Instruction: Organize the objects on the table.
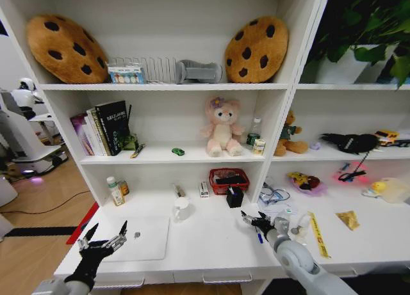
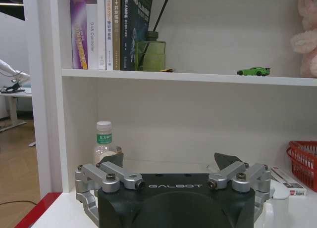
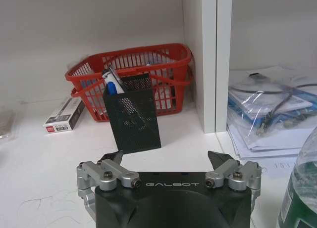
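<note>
Both grippers, left and right, are hovering spread and empty over the table. Just beyond the right one, a mesh holder and red basket are standing; the laptop is lying beside the left gripper.

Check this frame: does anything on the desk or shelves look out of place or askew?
A blue pen lies loose on the table beside the open right gripper, though a mesh pen holder stands nearby. The green toy car sits on the shelf. The left gripper hovers open by the closed laptop.
</note>
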Available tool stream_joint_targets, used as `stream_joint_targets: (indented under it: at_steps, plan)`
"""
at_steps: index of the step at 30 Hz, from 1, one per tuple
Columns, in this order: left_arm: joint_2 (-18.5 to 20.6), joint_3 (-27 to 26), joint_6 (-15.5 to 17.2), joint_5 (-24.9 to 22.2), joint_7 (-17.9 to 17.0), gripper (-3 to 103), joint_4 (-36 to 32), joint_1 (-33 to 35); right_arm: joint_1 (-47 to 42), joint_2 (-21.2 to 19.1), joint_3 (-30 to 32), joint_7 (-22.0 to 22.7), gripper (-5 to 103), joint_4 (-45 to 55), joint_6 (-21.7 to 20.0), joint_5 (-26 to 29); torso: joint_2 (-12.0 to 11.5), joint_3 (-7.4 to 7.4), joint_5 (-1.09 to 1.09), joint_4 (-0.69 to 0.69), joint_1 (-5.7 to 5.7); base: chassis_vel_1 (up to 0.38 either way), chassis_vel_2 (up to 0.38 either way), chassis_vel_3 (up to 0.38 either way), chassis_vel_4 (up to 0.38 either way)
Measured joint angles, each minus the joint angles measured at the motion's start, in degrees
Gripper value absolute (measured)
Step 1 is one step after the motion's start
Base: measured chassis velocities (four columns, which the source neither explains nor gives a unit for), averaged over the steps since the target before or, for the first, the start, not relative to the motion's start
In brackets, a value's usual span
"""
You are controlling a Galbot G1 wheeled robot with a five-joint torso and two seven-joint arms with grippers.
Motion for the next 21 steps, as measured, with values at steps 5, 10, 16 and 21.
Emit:
stream_joint_targets:
  at_steps: [5, 10, 16, 21]
  plan:
    - [0.0, 0.0, 0.0, 0.0, 0.0, 100, 0.0, 0.0, 1.0, 0.4, -0.9, 0.0, 96, -1.5, -0.7, 1.8, 0.0, 0.0, 0.0, 0.0, 0.0, 0.0, 0.0, 0.0, 0.0]
    - [0.0, 0.0, 0.0, 0.0, 0.0, 100, 0.0, 0.0, 0.3, 0.6, -0.8, 0.7, 95, -1.6, -0.8, 2.1, 0.0, 0.0, 0.0, -0.01, 0.0, 0.0, 0.0, 0.0, 0.0]
    - [0.0, 0.0, 0.0, 0.0, 0.0, 100, 0.0, 0.0, 1.4, 0.5, -1.1, 0.6, 94, -3.4, -0.8, 2.1, 0.0, 0.0, 0.0, 0.0, 0.0, 0.0, 0.0, 0.0, 0.0]
    - [0.0, 0.0, 0.0, 0.0, 0.0, 100, 0.0, 0.0, 2.5, 0.4, -2.0, -0.7, 96, -5.7, -1.4, 2.2, 0.0, 0.0, 0.0, 0.0, 0.0, 0.0, 0.0, 0.0, 0.0]
